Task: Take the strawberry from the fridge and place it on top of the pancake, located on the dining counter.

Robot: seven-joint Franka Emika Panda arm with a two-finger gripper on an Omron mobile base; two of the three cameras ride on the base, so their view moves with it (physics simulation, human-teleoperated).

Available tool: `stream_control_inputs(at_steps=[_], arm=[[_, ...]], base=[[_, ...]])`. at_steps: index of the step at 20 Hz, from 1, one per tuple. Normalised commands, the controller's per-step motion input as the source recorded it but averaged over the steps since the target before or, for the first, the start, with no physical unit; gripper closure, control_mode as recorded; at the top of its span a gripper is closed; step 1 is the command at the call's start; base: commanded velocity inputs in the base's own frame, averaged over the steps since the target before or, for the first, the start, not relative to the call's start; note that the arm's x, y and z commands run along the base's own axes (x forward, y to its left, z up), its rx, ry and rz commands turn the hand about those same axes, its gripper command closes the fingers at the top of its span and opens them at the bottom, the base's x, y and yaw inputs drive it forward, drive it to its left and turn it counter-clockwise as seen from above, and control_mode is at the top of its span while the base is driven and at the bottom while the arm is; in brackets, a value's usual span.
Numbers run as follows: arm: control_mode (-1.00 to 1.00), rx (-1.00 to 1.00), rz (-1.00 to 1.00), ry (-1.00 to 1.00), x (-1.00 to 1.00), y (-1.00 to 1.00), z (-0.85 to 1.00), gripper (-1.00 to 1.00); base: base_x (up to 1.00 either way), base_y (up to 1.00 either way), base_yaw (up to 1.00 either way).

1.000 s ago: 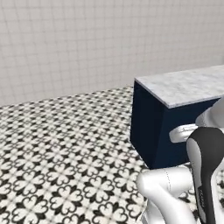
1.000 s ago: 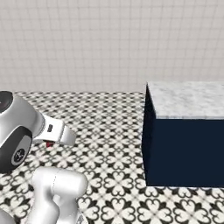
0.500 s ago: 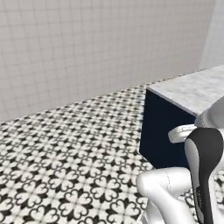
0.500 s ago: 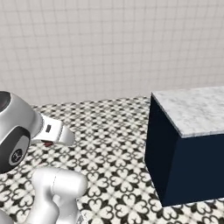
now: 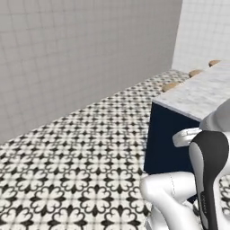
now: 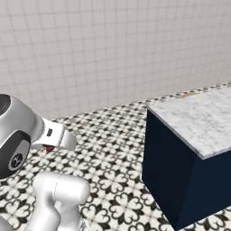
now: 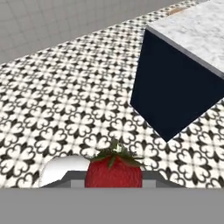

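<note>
The strawberry [image 7: 113,170], red with a green leafy cap, sits between the jaws of my gripper [image 7: 113,178], which is shut on it above the patterned floor. In the right base view a speck of red [image 6: 49,148] shows under my white hand [image 6: 55,136]. The dining counter [image 7: 197,33] has a white-grey marble top on a navy base. Its near corner stands ahead and to the right, also seen in the left base view [image 5: 197,94] and the right base view [image 6: 203,122]. The fridge and the pancake are out of view.
Black-and-white patterned floor tiles [image 5: 81,157] stretch to a grey tiled wall [image 6: 113,49]. Three round wooden stools [image 5: 170,86] line the counter's far side. My own arm [image 5: 206,179] fills the lower right of the left base view.
The whole picture has shifted in both base views, so the base has moved. The counter's corner now looms nearer and the stools have come into sight. The grip on the strawberry is unchanged.
</note>
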Motion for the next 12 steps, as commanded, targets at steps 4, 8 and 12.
stream_control_inputs(at_steps=[4, 8, 12], arm=[[1.00, 0.00, 0.00, 0.00, 0.00, 0.00, 0.00, 1.00], [1.00, 0.00, 0.00, 0.00, 0.00, 0.00, 0.00, 1.00], [1.00, 0.00, 0.00, 0.00, 0.00, 0.00, 0.00, 1.00]], base=[[1.00, 0.81, -0.45], [1.00, 0.95, -0.42], [1.00, 1.00, -0.47]])
